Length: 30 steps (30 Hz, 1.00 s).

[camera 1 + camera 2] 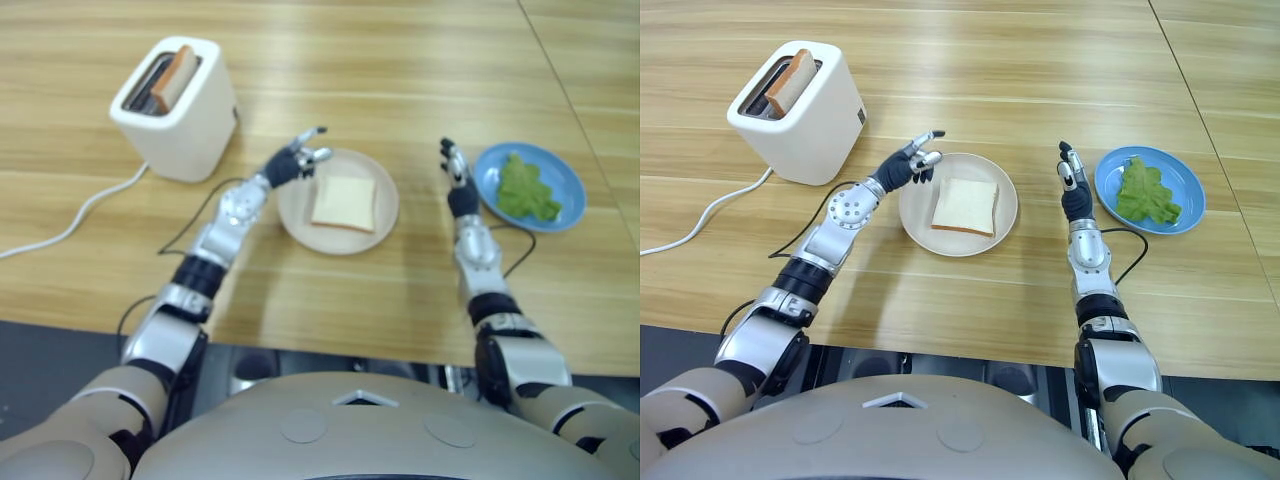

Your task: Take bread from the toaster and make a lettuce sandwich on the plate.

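Note:
A white toaster (800, 110) stands at the back left with one slice of bread (790, 80) sticking up from its slot. A beige plate (985, 237) in the middle carries a slice of white bread (965, 207) lying flat. My left hand (912, 160) hovers at the plate's left rim, fingers spread and holding nothing. A blue plate (1185, 180) on the right holds a green lettuce leaf (1143, 190). My right hand (1071, 175) stands upright between the two plates, just left of the blue one, fingers straight and empty.
The toaster's white cord (700, 225) trails off to the left over the wooden table (1020, 60). A thin black cable (1130, 260) loops on the table near my right wrist. Bare tabletop stretches behind the plates.

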### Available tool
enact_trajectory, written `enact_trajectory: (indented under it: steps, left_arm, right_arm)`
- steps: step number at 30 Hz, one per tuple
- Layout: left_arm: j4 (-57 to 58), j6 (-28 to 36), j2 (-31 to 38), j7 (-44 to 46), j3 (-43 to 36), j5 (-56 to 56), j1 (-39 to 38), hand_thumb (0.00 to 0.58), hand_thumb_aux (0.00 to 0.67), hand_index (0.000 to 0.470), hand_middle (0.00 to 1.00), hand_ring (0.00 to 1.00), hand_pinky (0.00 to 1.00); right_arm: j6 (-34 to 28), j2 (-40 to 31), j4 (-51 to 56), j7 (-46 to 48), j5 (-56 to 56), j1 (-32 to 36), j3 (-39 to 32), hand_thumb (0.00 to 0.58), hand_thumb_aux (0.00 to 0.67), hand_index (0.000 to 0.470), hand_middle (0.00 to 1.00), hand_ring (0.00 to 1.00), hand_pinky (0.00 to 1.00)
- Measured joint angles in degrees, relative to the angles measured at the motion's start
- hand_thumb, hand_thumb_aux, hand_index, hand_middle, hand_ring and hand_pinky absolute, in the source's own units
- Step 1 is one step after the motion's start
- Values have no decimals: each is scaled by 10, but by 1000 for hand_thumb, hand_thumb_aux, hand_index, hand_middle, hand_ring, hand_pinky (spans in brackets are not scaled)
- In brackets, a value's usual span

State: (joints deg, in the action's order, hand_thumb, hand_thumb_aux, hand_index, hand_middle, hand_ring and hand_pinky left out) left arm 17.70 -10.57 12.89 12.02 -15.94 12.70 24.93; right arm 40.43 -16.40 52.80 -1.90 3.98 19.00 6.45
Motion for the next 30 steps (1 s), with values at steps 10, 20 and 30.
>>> enact_trajectory:
  steps: [10, 20, 30]
  left_arm:
    - [-153, 18, 16, 16, 55, -29, -27, 0, 0, 0, 0, 0, 0]
    - [-72, 13, -8, -5, 32, 4, -41, 0, 0, 0, 0, 0, 0]
    - [-78, 12, -15, 1, 20, 10, -53, 0, 0, 0, 0, 0, 0]
  right_arm:
    - [-45, -176, -147, -172, 224, -34, -17, 0, 0, 0, 0, 0, 0]
    - [-259, -360, 123, -344, 495, 82, -196, 0, 0, 0, 0, 0, 0]
    - [-255, -327, 217, -317, 481, 115, -272, 0, 0, 0, 0, 0, 0]
